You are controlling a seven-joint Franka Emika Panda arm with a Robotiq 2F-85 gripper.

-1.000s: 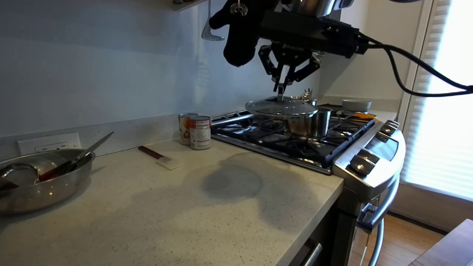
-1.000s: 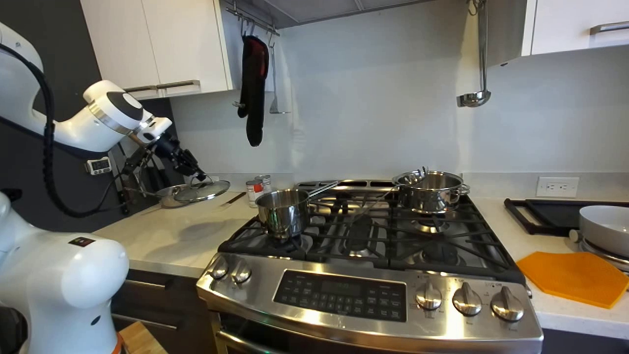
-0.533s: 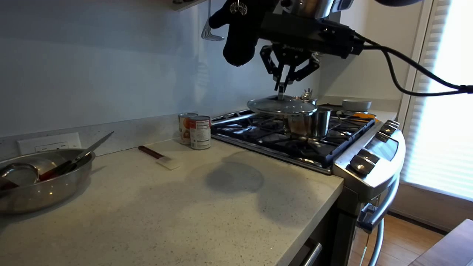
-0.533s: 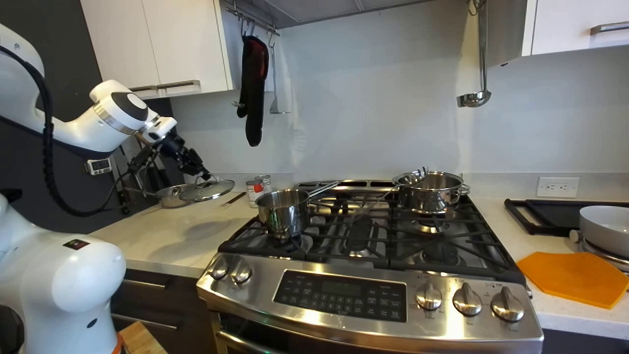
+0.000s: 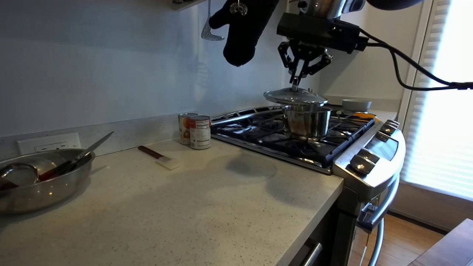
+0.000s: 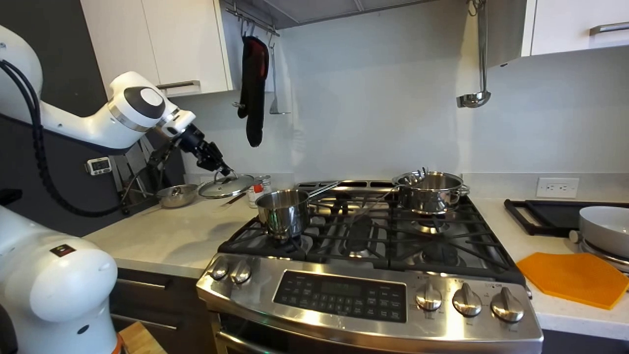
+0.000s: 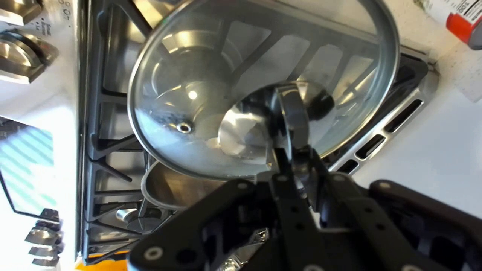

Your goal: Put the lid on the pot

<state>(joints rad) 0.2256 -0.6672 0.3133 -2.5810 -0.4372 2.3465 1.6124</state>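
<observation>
Both sides of the tool (image 7: pixel 297 158) press in on the arched metal handle (image 7: pixel 292 113) of the lid (image 6: pixel 227 188), clamping it. In an exterior view the lid hangs in the air, tipped a little, its 2 o'clock edge looking highest. Glass in a metal rim should be stiff, moderately heavy and breakable, so the handle is the place to hold; being smooth, it may slip or let the lid swivel, and a pinch at mid-arch would balance best.

From the lid, the pot (image 6: pixel 283 216) stands at 4 o'clock on the stove (image 6: pixel 344 292); in the wrist view it peeks past the lid's edge at 7 o'clock. Lid and pot are apart, so this looks like the carrying step, with centring and a soft lowering to come. Knocking the pot's rim could chip the glass. Further out, the worktop (image 6: pixel 182 231) lies at 9 o'clock from the pot, two tin cans (image 6: pixel 253 196) at 10.
</observation>
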